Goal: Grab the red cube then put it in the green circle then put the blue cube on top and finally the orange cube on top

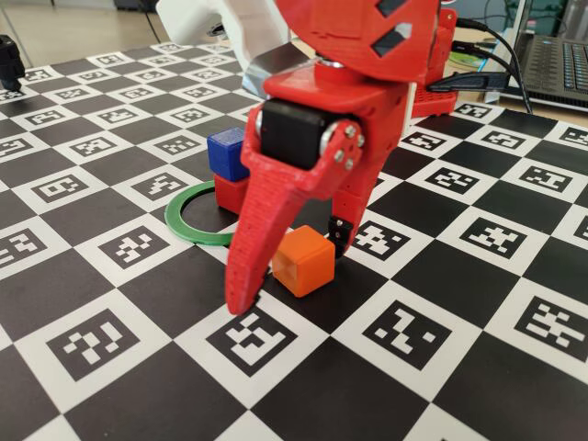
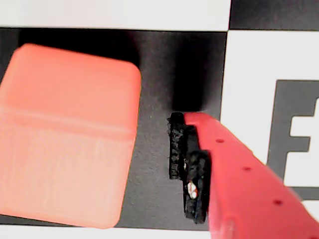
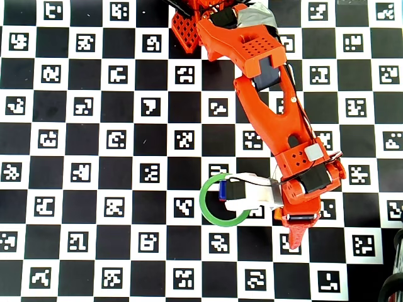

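Note:
The orange cube point(image 1: 301, 261) rests on the checkered mat, and my gripper point(image 1: 292, 274) stands open astride it. The long red finger point(image 1: 250, 248) is on its near left. The black-padded finger point(image 1: 342, 237) is behind its right. In the wrist view the orange cube point(image 2: 70, 134) fills the left side, with a dark gap between it and the black pad point(image 2: 177, 149). The blue cube point(image 1: 227, 153) sits on the red cube point(image 1: 230, 195) at the far right side of the green circle point(image 1: 184, 225). From overhead the arm hides most of the stack. The green circle point(image 3: 206, 211) and my gripper point(image 3: 284, 221) show.
A laptop point(image 1: 559, 50) and cables point(image 1: 487, 78) lie beyond the mat's far right edge. A black object point(image 1: 9, 60) stands at the far left. The arm's base point(image 3: 189, 25) is at the mat's top edge in the overhead view.

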You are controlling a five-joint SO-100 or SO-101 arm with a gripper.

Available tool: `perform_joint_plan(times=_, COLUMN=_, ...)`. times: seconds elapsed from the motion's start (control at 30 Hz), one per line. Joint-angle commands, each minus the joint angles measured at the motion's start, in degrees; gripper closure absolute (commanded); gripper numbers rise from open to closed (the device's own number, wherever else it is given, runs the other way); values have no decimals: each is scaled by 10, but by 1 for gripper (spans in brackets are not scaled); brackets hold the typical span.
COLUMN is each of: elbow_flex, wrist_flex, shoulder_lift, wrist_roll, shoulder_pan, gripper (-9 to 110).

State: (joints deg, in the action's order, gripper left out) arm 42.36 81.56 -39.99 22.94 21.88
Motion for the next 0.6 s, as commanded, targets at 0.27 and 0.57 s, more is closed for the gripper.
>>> perform_joint_plan(times=0.27, elbow_flex=-11, wrist_flex=-13, shoulder_lift=-28, wrist_roll=40, shoulder_pan=-9, gripper=52)
perform_joint_plan(times=0.57, elbow_flex=-11, wrist_flex=-16, shoulder_lift=-28, wrist_roll=49, shoulder_pan=-9, gripper=56)
